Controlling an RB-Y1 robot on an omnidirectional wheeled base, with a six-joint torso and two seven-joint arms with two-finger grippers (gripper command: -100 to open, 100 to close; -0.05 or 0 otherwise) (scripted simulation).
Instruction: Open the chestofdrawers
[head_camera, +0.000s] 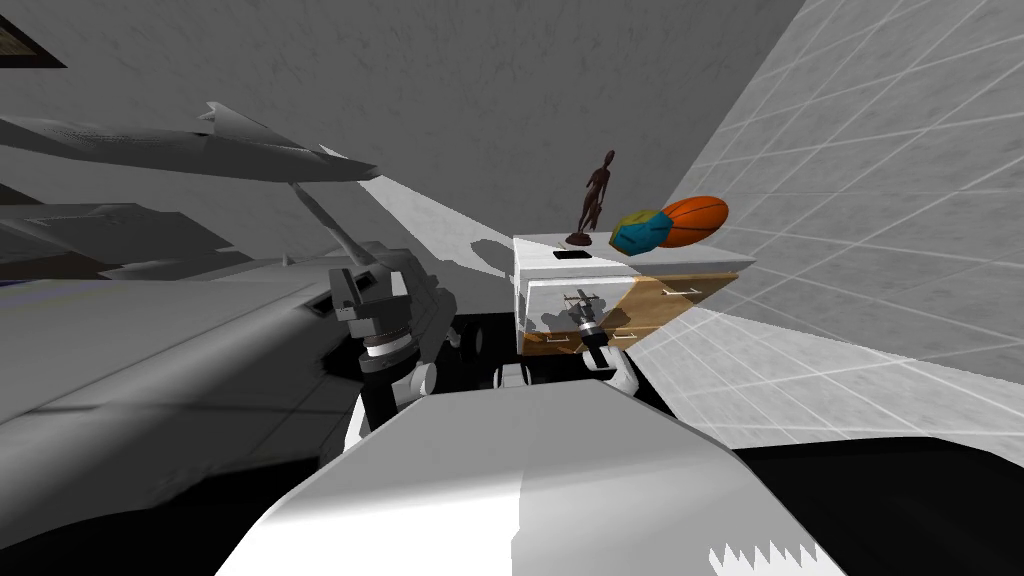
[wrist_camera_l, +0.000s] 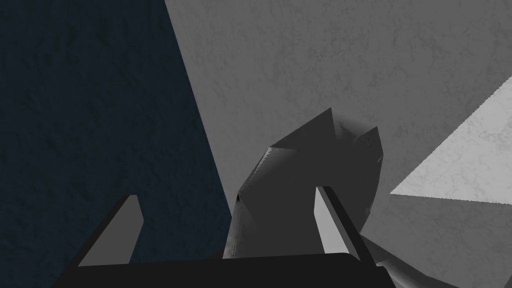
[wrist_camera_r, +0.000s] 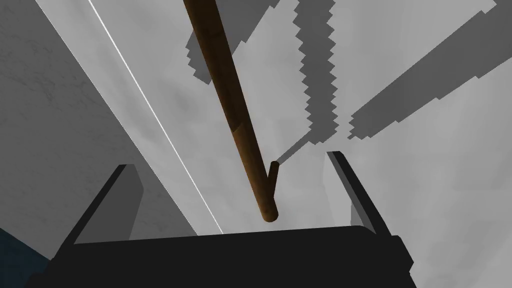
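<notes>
The chest of drawers sits just right of centre in the head view. On top of it stand a dark figurine, a teal ball and an orange ball. The right end effector is at the pale upper drawer front, its fingers spread wide either side of the brown handle — not touching it. The left end effector — left of centre — stands open and holds nothing.

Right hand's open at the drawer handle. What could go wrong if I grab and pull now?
The right hand straddles the thin brown rod handle close to its free end, so closing there may slip off. A jerky pull could also topple the slim dark figurine or roll the orange ball and the blue-and-yellow ball off the white-topped chest of drawers.
</notes>
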